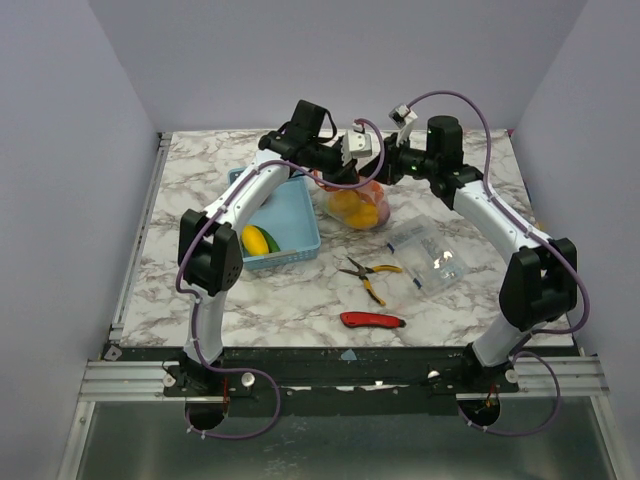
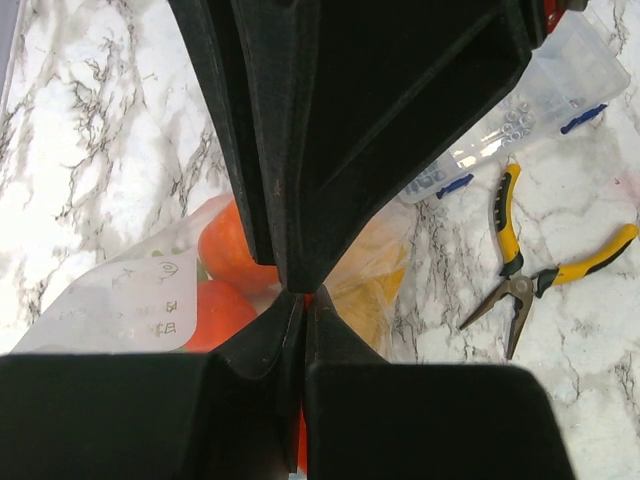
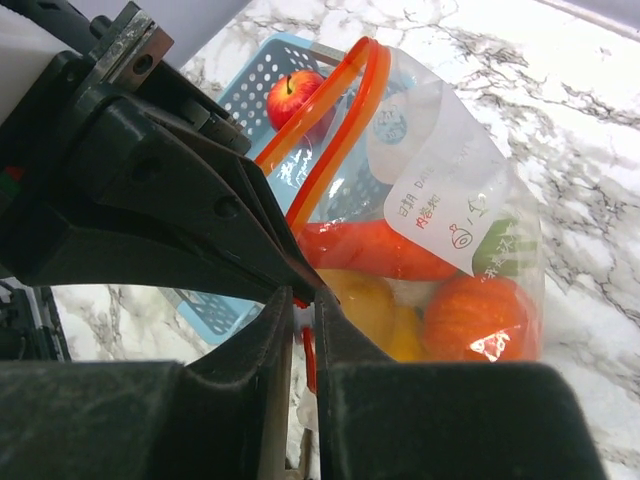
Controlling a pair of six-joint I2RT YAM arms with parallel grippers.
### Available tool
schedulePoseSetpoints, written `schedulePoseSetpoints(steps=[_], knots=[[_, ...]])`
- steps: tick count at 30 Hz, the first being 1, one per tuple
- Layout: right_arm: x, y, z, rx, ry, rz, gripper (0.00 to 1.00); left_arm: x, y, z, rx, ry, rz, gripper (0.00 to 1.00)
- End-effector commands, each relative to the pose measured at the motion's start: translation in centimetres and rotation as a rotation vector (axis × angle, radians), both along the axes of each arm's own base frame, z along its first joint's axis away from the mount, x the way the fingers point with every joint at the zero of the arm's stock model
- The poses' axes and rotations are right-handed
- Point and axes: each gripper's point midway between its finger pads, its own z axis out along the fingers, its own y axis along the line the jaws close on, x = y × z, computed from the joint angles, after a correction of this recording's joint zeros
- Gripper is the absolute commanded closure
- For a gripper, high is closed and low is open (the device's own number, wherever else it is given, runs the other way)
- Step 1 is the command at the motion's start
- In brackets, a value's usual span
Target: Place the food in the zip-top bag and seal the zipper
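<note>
The zip-top bag (image 1: pixel 357 207) hangs between both grippers at the table's middle back, holding orange, red and yellow toy food (image 3: pixel 470 310). My left gripper (image 1: pixel 352 152) is shut on the red-orange zipper, a sliver of which shows between its fingers in the left wrist view (image 2: pixel 303 298). My right gripper (image 1: pixel 380 165) is slightly open around the same zipper (image 3: pixel 330 130), tip to tip with the left one (image 3: pixel 305 305). Beyond my fingers the zipper's two strips stand apart in a loop. A red apple (image 3: pixel 295 93) and a yellow and green piece (image 1: pixel 258 240) lie in the basket.
The light blue mesh basket (image 1: pixel 295 215) stands left of the bag. Yellow-handled pliers (image 1: pixel 370 275), a red utility knife (image 1: pixel 372 320) and a stiff clear packet (image 1: pixel 430 255) lie in front and to the right. The pliers (image 2: pixel 530 280) also show in the left wrist view.
</note>
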Motion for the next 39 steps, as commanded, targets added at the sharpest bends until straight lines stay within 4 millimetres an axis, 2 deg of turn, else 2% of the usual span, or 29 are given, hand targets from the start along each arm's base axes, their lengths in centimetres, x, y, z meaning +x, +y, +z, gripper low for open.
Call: schedulePoseSetpoints(steps=[1,4,7,9,12,18,23,26,28,30,39], knots=[[-0.4,2.0,0.5,0.056,0.030,0.046,0.84,-2.9,-1.7,4.5,-0.117,-0.054,-0.115,1.00],[-0.2,1.3,0.6,0.034,0.093,-0.026,0.69,-2.7,-1.6,4.4,-0.116,-0.054,-0.107,1.00],[-0.5,-0.6,0.7,-0.051,0.167,-0.134,0.58,-2.4,-1.2,4.2,-0.107,-0.054,-0.091,1.00],[-1.0,-2.0,0.5,-0.120,0.203,-0.191,0.53,-2.2,-1.0,4.0,-0.106,-0.050,-0.085,1.00],[-2.1,-3.3,0.2,-0.186,0.252,-0.228,0.52,-2.1,-0.9,3.8,-0.107,-0.045,-0.077,1.00],[-3.6,-3.9,0.8,-0.219,0.246,-0.208,0.51,-2.2,-0.8,3.8,-0.106,-0.043,-0.077,1.00],[-3.8,-3.8,1.0,-0.248,0.195,-0.151,0.53,-2.3,-0.7,3.8,-0.100,-0.044,-0.079,1.00],[-3.6,-3.3,1.1,-0.241,0.174,-0.118,0.62,-2.4,-0.6,3.8,-0.099,-0.046,-0.081,1.00],[-3.1,-2.9,1.3,-0.229,0.160,-0.110,0.73,-2.4,-0.6,3.8,-0.099,-0.047,-0.081,1.00],[-2.8,-2.4,1.4,-0.235,0.140,-0.077,0.77,-2.4,-0.6,3.8,-0.099,-0.047,-0.083,1.00],[-2.3,-1.0,0.5,-0.261,0.115,-0.025,0.78,-2.4,-0.5,3.8,-0.098,-0.053,-0.087,1.00]])
